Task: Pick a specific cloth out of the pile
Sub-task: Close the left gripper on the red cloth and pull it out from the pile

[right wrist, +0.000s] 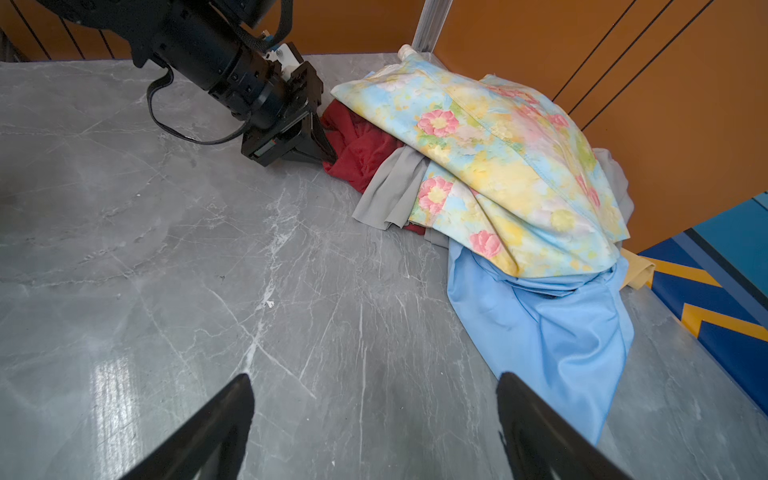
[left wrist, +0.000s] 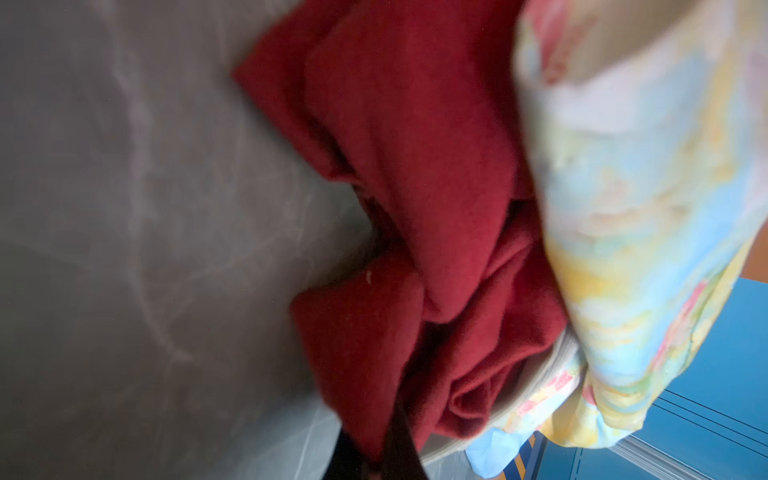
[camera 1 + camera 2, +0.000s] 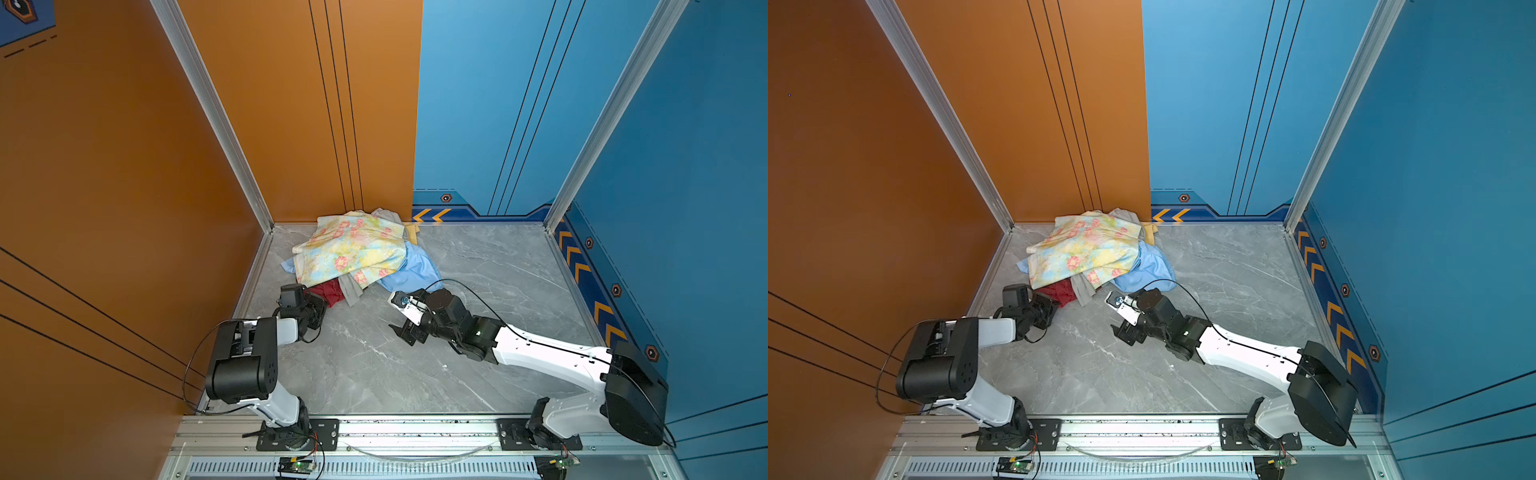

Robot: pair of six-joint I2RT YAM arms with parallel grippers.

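Observation:
The cloth, plain dark red, sticks out from under the near left edge of the pile. My left gripper is shut on its edge; in the left wrist view the red cloth fills the middle and runs down between the dark jaws of that gripper. In the right wrist view the left gripper bites the red cloth beside the floral-topped pile. My right gripper stands open over bare tabletop, near the pile.
A light blue cloth spills from the pile toward the right gripper. A grey piece lies next to the red cloth. Orange walls close the left and the left half of the back, blue walls the right and the rest of the back.

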